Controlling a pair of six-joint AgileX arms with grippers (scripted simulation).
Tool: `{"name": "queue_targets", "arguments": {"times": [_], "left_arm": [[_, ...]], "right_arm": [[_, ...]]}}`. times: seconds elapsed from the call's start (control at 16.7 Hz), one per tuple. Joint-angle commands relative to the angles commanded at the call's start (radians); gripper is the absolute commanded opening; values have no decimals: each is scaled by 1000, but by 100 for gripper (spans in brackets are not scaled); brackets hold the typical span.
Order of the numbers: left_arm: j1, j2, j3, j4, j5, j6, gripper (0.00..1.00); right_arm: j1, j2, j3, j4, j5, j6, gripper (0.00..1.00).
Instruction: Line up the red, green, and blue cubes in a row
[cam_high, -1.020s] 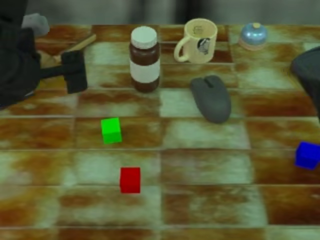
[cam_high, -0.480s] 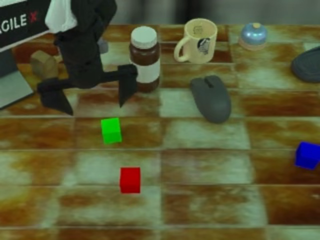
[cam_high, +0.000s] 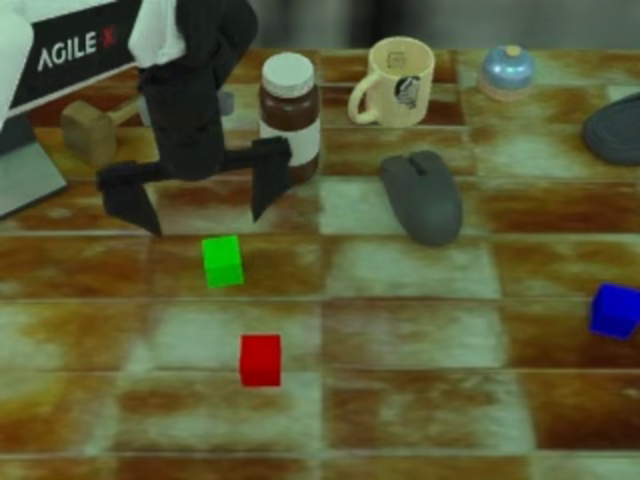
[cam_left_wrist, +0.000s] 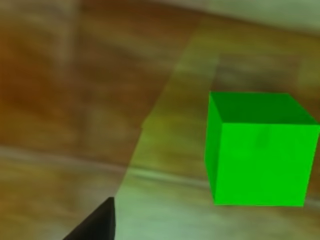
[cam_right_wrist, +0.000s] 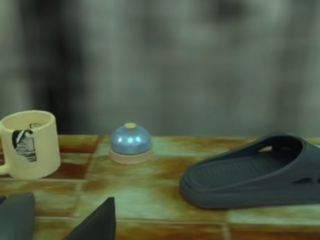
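The green cube (cam_high: 222, 261) lies left of the table's middle. The red cube (cam_high: 260, 360) sits nearer the front, a little to its right. The blue cube (cam_high: 613, 310) is at the far right edge. My left gripper (cam_high: 200, 195) hangs open just behind the green cube, its two dark fingers (cam_high: 130, 200) spread wider than the cube and holding nothing. In the left wrist view the green cube (cam_left_wrist: 260, 150) sits at the right of the frame close ahead of one fingertip (cam_left_wrist: 100, 222). My right gripper (cam_right_wrist: 145, 227) is out of the top view; one fingertip (cam_right_wrist: 102, 215) shows, nothing held.
Behind the left gripper stand a brown jar (cam_high: 290, 115) with a white lid and a wooden mallet (cam_high: 90, 130). A cream mug (cam_high: 395, 80), a bell (cam_high: 507, 70), a grey mouse (cam_high: 422, 195) and a dark slipper (cam_high: 615, 130) lie along the back and right.
My left arm has swung in from the far left and come down behind the green cube, gripper open. The cubes have not moved.
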Motion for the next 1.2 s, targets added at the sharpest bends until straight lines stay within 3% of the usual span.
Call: {"name": "queue_targets", "arguments": {"times": [0.24,0.66,0.96,1.2], "left_arm": [[3,10,-8,16,0,1,100],[1,92,-147,242,1,2,100],[1,101,-161,262,1,2,100],[1,101,-161,262,1,2,70]], "right_arm": [[0,0,0,0,0,0,100],[0,0,0,0,0,0,100],[0,0,0,0,0,0,100],[0,0,0,0,0,0,100]]}}
